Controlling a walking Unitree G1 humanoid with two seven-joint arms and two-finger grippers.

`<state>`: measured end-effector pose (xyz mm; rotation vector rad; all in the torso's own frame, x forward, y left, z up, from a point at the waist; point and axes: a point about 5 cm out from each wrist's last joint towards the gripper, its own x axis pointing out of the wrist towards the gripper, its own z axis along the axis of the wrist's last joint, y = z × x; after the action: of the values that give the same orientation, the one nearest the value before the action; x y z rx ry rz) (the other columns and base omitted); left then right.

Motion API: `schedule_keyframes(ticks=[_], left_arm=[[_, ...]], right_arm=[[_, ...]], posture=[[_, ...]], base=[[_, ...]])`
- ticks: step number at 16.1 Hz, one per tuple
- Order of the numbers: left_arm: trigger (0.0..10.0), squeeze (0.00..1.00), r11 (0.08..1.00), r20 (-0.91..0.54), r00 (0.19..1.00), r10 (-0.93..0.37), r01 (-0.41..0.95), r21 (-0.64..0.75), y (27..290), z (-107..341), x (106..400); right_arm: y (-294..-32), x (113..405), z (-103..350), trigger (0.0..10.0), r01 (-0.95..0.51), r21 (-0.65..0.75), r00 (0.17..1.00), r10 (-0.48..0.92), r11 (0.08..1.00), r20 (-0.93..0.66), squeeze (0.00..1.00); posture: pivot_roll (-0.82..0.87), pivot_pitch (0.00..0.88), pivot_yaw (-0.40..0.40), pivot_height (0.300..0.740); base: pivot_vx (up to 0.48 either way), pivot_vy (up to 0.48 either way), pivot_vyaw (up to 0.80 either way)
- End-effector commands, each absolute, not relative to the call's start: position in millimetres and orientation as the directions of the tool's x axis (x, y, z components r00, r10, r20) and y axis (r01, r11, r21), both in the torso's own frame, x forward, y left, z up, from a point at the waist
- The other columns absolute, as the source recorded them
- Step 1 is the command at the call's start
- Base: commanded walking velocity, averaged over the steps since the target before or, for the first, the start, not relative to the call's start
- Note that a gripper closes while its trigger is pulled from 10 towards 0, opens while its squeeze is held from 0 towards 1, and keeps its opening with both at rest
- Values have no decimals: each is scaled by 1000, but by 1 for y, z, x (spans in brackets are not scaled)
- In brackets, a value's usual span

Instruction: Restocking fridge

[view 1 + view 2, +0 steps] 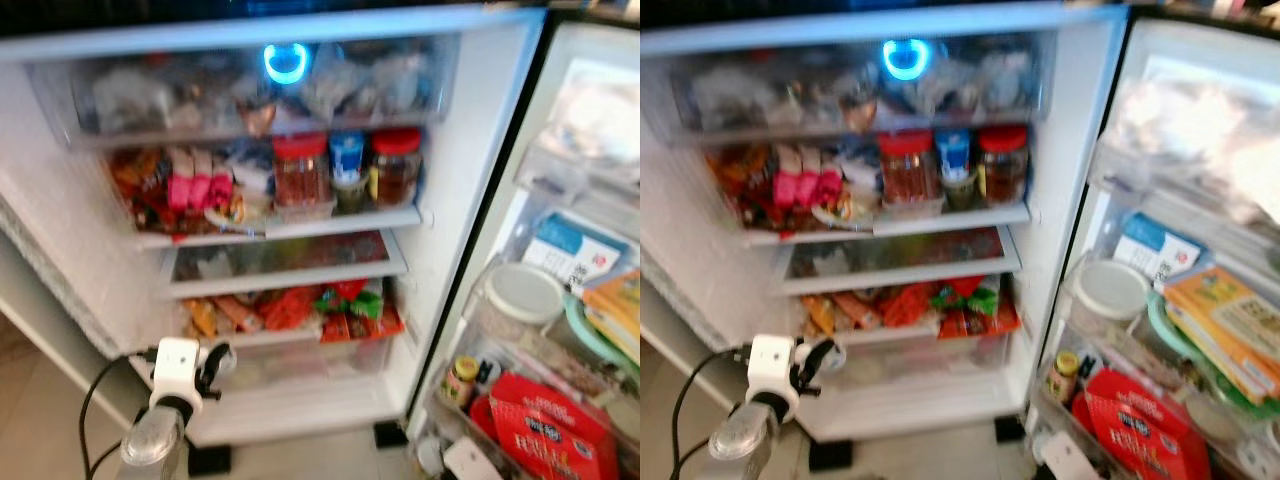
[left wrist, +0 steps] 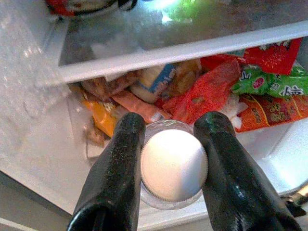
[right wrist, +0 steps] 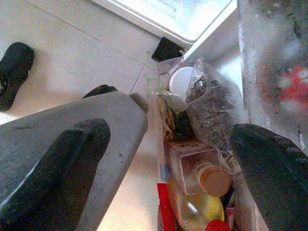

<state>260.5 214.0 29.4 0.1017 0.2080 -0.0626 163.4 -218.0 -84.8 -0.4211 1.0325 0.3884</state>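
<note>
Placing step — left gripper (image 2: pixel 171 168) clamps a white-lidded container (image 2: pixel 173 166) at the fridge (image 1: pixel 470 200) bottom shelf.
Next: ease inward (beside snack packets (image 2: pixel 211 86)), then release; right gripper (image 3: pixel 168 159) open, idle.

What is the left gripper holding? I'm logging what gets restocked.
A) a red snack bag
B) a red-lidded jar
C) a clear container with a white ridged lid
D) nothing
C: in the left wrist view the left gripper clamps a white-lidded clear container between its fingers.

Left pincer (image 2: pixel 171 168) clamped, arm raised; right pincer (image 3: pixel 168 159) fingers apart.
</note>
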Motion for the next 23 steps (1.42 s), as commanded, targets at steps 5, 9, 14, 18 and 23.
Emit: schedule_keyframes(ticks=[5, 9, 14, 18, 23], left_arm=[[10000, 0, 988, -203, 977, -61, 88, 127, 213, 31, 262], [10000, 0, 987, -198, 978, -65, 93, 135, 213, 32, 265], [10000, 0, 967, -189, 977, -98, 138, 215, 213, 36, 268], [10000, 0, 906, -175, 975, -138, 196, 374, 213, 42, 269], [10000, 0, 677, -175, 947, -271, 316, 665, 206, 61, 273]], right_arm=[[-211, 140, -96, 10000, -557, -85, 351, 141, 826, -926, 0], [-210, 140, -96, 10000, -529, -73, 358, 145, 845, -923, 0], [-210, 140, -96, 10000, -529, -66, 353, 148, 846, -924, 0], [-209, 139, -96, 10000, -528, -58, 348, 153, 847, -925, 0], [-209, 138, -97, 10000, -526, -50, 339, 155, 849, -928, 0]], posture=[[-82, 0, 54, 653], [-86, 0, 57, 653], [-86, 0, 58, 653], [-86, 0, 64, 653], [-84, 0, 65, 653]], base=[[329, 0, 248], [330, 0, 200], [330, 0, 0], [219, 0, 0], [0, 0, 0]])
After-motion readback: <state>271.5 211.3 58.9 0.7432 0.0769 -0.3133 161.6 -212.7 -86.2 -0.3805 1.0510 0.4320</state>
